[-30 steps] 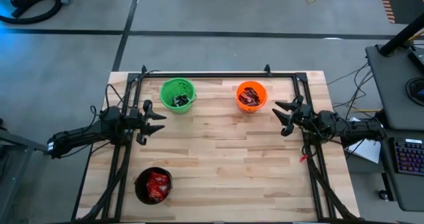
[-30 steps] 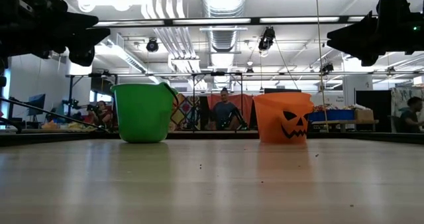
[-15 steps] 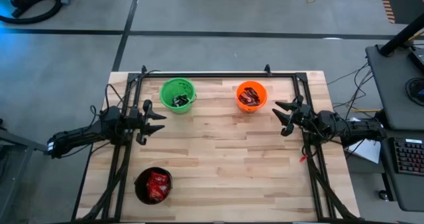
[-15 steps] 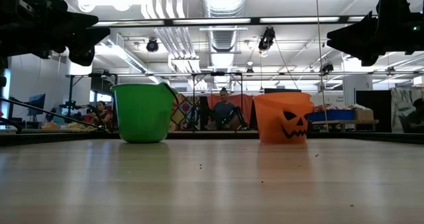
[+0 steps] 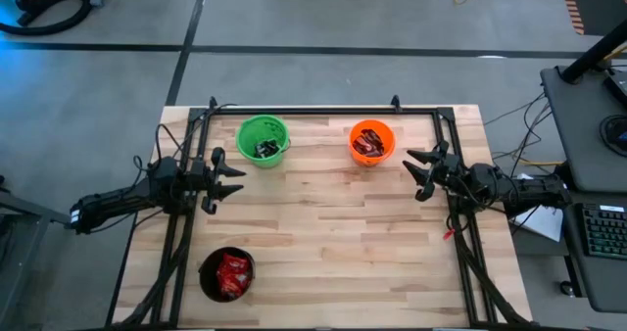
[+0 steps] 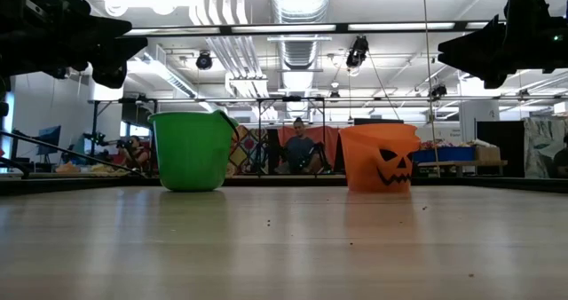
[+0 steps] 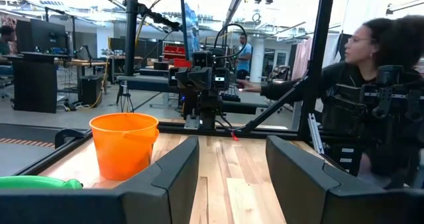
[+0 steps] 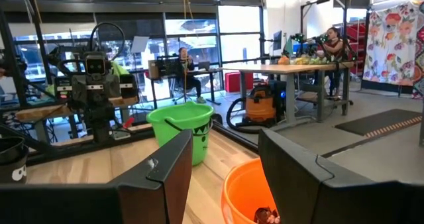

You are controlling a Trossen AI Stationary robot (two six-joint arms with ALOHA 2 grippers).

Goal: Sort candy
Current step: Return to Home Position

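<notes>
All the candy I see lies in buckets. Black-silver bars [image 5: 265,149] lie in the green bucket [image 5: 264,139] at the far left. Dark brown-red bars [image 5: 369,142] fill the orange bucket [image 5: 371,143] at the far right. Bright red packets [image 5: 231,273] sit in the black bucket [image 5: 226,274] at the near left. My left gripper [image 5: 235,177] hovers open above the table's left side, pointing right. My right gripper [image 5: 414,173] hovers open on the right side, just near of the orange bucket, pointing left. Both hold nothing.
A black metal frame [image 5: 323,111] runs along the far edge and down both sides of the wooden table [image 5: 333,243]. People [image 7: 371,111] stand and sit in the room beyond the table. A small red object [image 5: 450,235] lies by the right rail.
</notes>
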